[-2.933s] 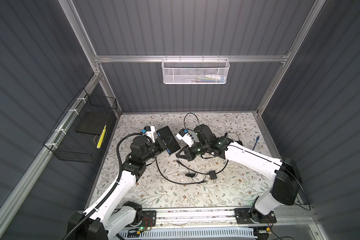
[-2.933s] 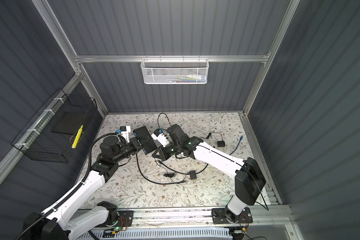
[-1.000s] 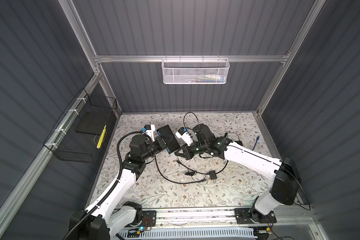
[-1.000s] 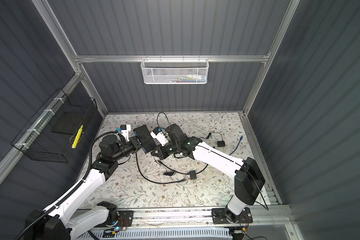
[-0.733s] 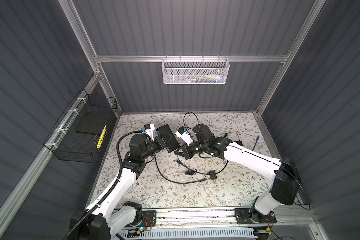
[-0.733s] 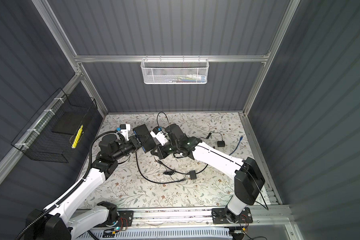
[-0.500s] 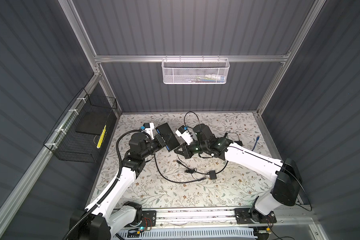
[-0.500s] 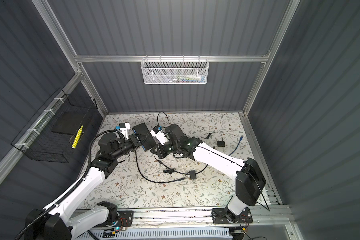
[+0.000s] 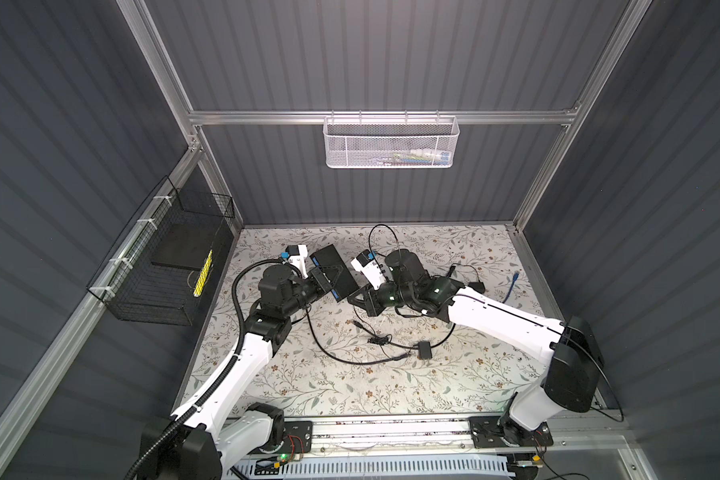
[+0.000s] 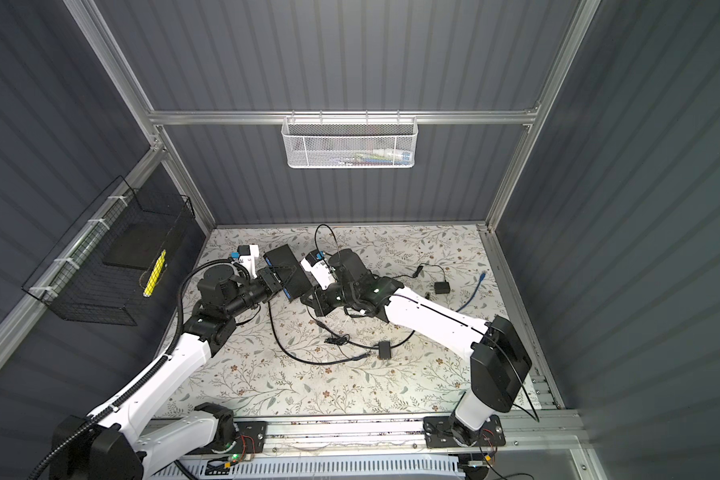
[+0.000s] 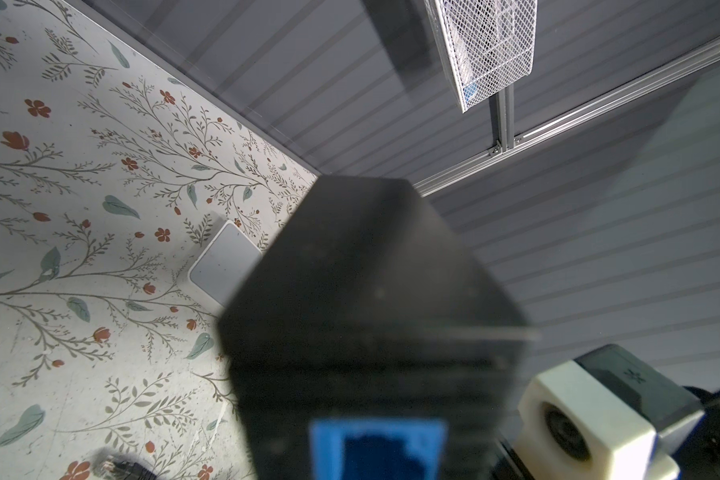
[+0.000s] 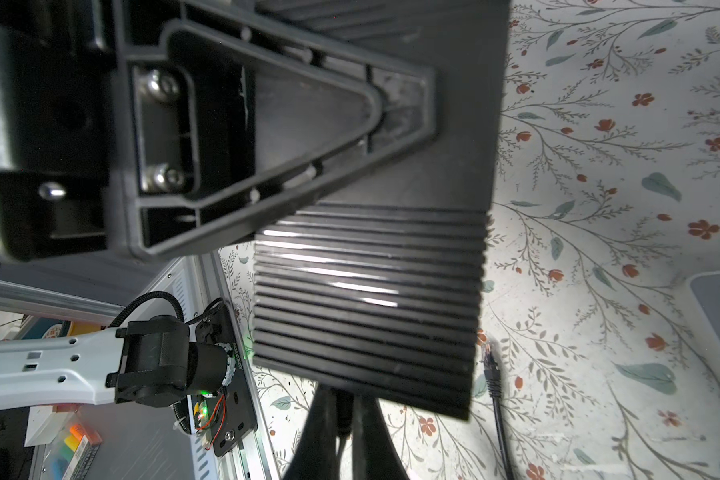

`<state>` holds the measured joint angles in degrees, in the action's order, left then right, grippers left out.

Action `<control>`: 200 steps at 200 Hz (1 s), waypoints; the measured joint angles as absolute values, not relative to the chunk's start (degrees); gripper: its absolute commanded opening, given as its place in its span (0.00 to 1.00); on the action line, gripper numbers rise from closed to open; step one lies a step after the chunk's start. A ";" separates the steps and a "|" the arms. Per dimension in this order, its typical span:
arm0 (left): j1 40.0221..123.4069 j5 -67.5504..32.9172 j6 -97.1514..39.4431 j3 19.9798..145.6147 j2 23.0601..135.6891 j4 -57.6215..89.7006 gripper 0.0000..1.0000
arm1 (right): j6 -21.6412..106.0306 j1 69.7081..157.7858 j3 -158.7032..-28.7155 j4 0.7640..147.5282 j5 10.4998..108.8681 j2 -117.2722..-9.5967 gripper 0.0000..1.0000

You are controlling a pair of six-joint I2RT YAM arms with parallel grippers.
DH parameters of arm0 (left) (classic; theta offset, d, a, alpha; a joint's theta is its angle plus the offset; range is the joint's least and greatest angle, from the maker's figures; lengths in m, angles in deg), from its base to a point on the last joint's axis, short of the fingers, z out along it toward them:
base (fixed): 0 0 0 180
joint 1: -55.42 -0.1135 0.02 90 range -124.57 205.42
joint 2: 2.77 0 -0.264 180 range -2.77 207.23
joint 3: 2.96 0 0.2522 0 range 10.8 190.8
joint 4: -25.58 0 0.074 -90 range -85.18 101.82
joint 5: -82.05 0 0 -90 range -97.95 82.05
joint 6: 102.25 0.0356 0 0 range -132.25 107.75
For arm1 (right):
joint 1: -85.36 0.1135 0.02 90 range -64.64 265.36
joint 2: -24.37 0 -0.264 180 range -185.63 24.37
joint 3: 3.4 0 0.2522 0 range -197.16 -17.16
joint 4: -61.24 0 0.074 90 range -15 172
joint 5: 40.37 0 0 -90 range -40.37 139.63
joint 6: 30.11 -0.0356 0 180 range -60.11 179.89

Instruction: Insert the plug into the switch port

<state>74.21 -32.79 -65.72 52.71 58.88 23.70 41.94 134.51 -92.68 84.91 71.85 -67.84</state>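
Observation:
The switch (image 9: 334, 271), a black ribbed box with blue ports, hangs tilted above the mat with my left gripper (image 9: 324, 283) shut on it. In the left wrist view the switch (image 11: 371, 299) fills the middle and one blue port (image 11: 378, 451) faces the camera. My right gripper (image 9: 359, 300) sits right at the switch's near edge. In the right wrist view its fingers (image 12: 316, 432) are shut on the black plug (image 12: 343, 415). The plug's tip is hidden behind the edge of the switch (image 12: 371, 307), so I cannot tell whether it is in a port.
A loose black cable with a second plug (image 12: 490, 368) and a small adapter box (image 9: 424, 350) lies on the floral mat. A blue cable (image 9: 512, 286) lies at the right edge. A black wire basket (image 9: 163, 266) hangs on the left wall, a white mesh basket (image 9: 391, 141) on the back wall.
The switch and both grippers have drifted slightly toward the back left. Both grips are unchanged.

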 measured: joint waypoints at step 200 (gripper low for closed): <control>75.94 -27.93 -64.06 56.20 65.39 11.90 0.00 | 41.41 132.74 -83.07 71.03 64.35 -59.25 0.42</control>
